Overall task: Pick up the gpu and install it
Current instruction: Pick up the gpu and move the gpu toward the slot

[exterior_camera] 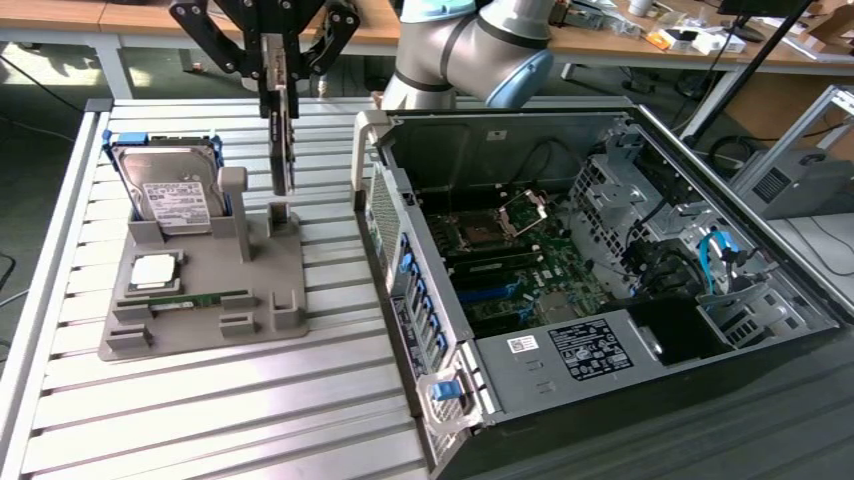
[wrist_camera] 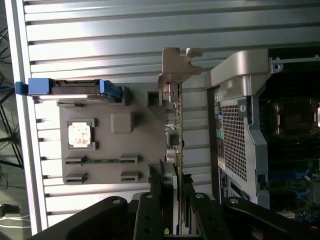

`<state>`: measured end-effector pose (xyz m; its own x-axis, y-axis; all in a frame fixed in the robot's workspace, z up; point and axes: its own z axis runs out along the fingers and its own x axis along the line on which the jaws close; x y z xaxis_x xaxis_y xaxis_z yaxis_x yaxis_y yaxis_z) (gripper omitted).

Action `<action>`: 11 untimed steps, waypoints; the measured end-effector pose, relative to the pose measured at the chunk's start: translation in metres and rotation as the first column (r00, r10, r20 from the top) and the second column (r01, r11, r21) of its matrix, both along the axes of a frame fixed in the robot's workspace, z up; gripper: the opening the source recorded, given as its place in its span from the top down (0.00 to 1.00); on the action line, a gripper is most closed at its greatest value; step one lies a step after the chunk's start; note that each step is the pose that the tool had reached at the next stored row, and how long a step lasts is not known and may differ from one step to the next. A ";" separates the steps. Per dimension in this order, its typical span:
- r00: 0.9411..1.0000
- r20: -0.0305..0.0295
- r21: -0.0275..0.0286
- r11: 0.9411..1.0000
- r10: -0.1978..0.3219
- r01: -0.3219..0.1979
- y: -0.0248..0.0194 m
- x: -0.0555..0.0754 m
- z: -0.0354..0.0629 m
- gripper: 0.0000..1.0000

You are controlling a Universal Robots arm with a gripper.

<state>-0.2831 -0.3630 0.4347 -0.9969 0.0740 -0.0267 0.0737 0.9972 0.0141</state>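
The gpu (exterior_camera: 280, 140) hangs upright and edge-on from my gripper (exterior_camera: 276, 70), which is shut on its upper edge. Its lower end is just above the upright slot post of the grey holder (exterior_camera: 200, 320) on the slatted table. In the wrist view the gpu (wrist_camera: 175, 125) is a thin edge with components along it and its metal end bracket (wrist_camera: 177, 65) at the far end. My gripper (wrist_camera: 172, 195) clamps it from both sides with its black fingers (wrist_camera: 150, 210). The open computer case (exterior_camera: 601, 260) lies at the exterior view's right, motherboard (exterior_camera: 514, 270) exposed.
On the grey holder (wrist_camera: 110, 150) sit a silver hard drive (exterior_camera: 174, 195) in a blue carrier, a square processor (exterior_camera: 154, 270) and a slim green memory stick (exterior_camera: 194, 298). The case's perforated rear wall (wrist_camera: 240, 130) stands close beside the gpu. Cluttered desks run behind the table.
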 end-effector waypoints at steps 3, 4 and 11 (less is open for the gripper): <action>1.000 0.000 0.000 1.000 0.000 0.000 0.0000 0.002 0.0000 0.73; 1.000 0.000 0.000 1.000 0.000 0.000 0.0000 0.002 0.0000 0.73; 1.000 0.000 0.000 1.000 0.000 0.000 0.0000 0.006 0.0000 0.73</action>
<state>-0.2773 -0.3630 0.4347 -0.9969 0.0740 -0.0267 0.0737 0.9972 0.0139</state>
